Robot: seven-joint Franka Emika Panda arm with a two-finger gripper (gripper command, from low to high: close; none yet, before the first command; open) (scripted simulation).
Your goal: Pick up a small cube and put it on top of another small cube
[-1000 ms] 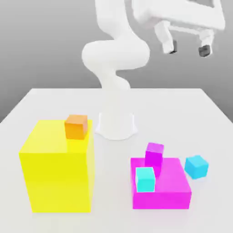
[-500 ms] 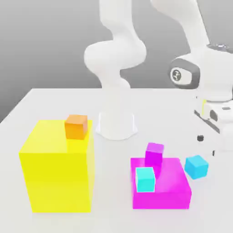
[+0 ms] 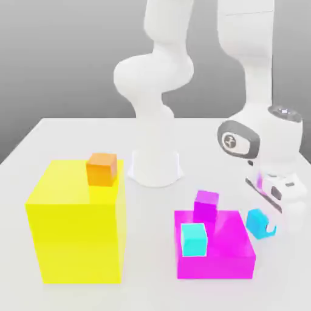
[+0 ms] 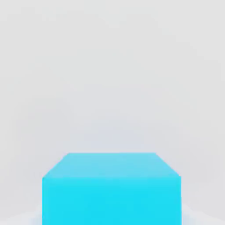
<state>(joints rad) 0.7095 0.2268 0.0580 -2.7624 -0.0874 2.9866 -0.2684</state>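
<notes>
Exterior view: the gripper has its fingers down at table level, at the exterior view's right of the pink block.
Target cube: the blue cube on the table sits just beside the pink block, at the exterior view's right of it.
Key relation: the gripper is right at this cube, on its exterior-view right side; 1 dark fingertip shows against that side.
Hand view: the blue cube on the table lies dead ahead and close, centred, with 1 flat face square to the camera.
Cube axis: none, all sides look equal.
Gripper state: cannot tell how wide the fingers stand or whether they hold anything.
Likely destinations: the blue cube on the block or the purple cube, both on the pink block.
Judgement: the grasp appears imminent, not confirmed.
</notes>
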